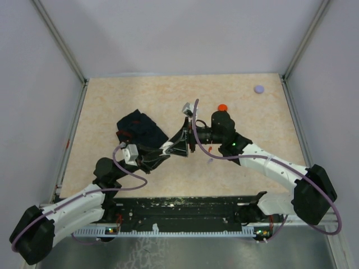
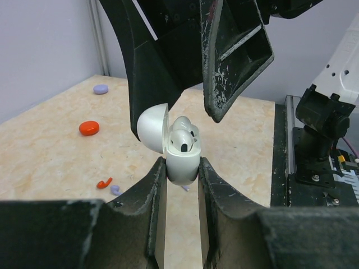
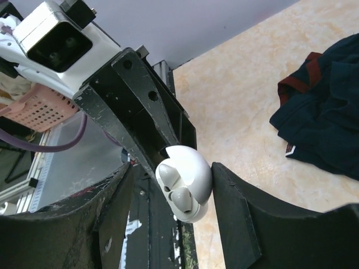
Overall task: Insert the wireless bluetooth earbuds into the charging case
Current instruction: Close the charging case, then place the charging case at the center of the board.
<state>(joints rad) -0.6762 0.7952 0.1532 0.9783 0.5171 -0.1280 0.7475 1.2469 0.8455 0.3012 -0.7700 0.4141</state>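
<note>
Since the two glossy white plastic earbuds (image 2: 182,140) sit in their wells in the small white rounded plastic charging case (image 2: 184,171), I'd call the white pair done; only its hinged lid (image 2: 151,129) stands open. My left end effector (image 2: 180,161) is clamped on the case body, holding it in the air over the middle of the beige speckled surface (image 1: 112,101). My right end effector (image 3: 173,171) has its jaws apart, straddling the lid end and gripping nothing; one finger looks to touch the lid, can't confirm.

Left to do, by my read: one small red curved earbud (image 2: 104,182) and two tiny lavender earbuds (image 2: 116,190) lie loose to the right of the case. Second red one not seen. Flat red round disc (image 2: 89,128) sits toward the far edge, lavender round disc (image 2: 100,88) near the far right corner; can't tell if they open.

Room: the two end effectors are nose to nose, little slack there. Crumpled dark navy cloth (image 1: 140,130) lies left of centre, just beside my left wrist. Far edge and left side are open; walls close in on all but the near edge.
</note>
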